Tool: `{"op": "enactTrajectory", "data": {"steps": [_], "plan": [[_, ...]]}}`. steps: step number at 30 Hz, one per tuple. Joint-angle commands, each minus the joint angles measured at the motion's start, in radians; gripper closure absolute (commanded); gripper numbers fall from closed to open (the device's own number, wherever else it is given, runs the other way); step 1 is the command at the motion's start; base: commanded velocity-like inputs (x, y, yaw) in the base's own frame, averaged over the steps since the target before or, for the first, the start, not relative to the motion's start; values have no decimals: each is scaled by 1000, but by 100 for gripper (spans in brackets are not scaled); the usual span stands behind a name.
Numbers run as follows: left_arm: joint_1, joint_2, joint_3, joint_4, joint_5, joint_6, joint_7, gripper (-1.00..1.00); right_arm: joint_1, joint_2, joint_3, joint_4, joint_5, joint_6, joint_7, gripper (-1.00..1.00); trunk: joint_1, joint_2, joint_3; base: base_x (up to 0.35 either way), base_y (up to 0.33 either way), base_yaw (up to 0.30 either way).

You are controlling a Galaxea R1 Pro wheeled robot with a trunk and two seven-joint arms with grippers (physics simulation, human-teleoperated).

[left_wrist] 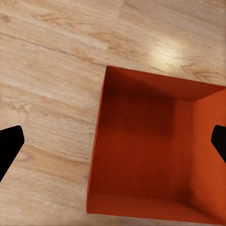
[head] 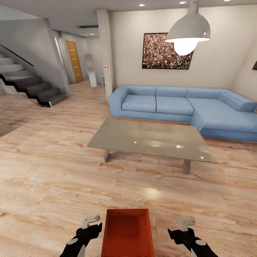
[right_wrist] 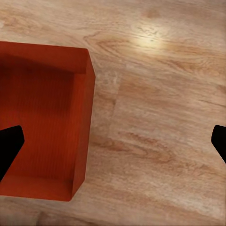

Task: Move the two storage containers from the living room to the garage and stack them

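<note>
One orange-red storage container (head: 127,233) stands open-topped and empty on the light wood planks of the living room, at the near edge of the head view. My left gripper (head: 93,228) hovers open at its left side. In the left wrist view the container (left_wrist: 150,150) lies between the spread black fingertips (left_wrist: 9,147), untouched. My right gripper (head: 177,233) hangs open to the container's right. Its wrist view has the container's wall (right_wrist: 82,127) to one side and bare planks under the gripper. The garage is out of view.
A grey low table (head: 153,137) stands ahead, with a blue corner sofa (head: 185,107) behind it and a white pendant lamp (head: 187,30) above. At the left are dark stairs (head: 32,87), a pillar (head: 106,53) and an orange-brown door (head: 74,60) down a hallway.
</note>
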Motion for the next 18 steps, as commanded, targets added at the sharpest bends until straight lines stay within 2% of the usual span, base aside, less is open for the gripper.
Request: {"op": "enactTrajectory", "data": {"steps": [1,18], "plan": [[0,-1,2,-2,8,6,2,-100,-1,0,-9,0,10,-2,7,-100,4,-8,-6,0,0,0],[0,-1,2,-1,11,6,2,-100,-1,1,-7,1,10,-3,7,-100,69,-127,-76,0,0,0]]}}
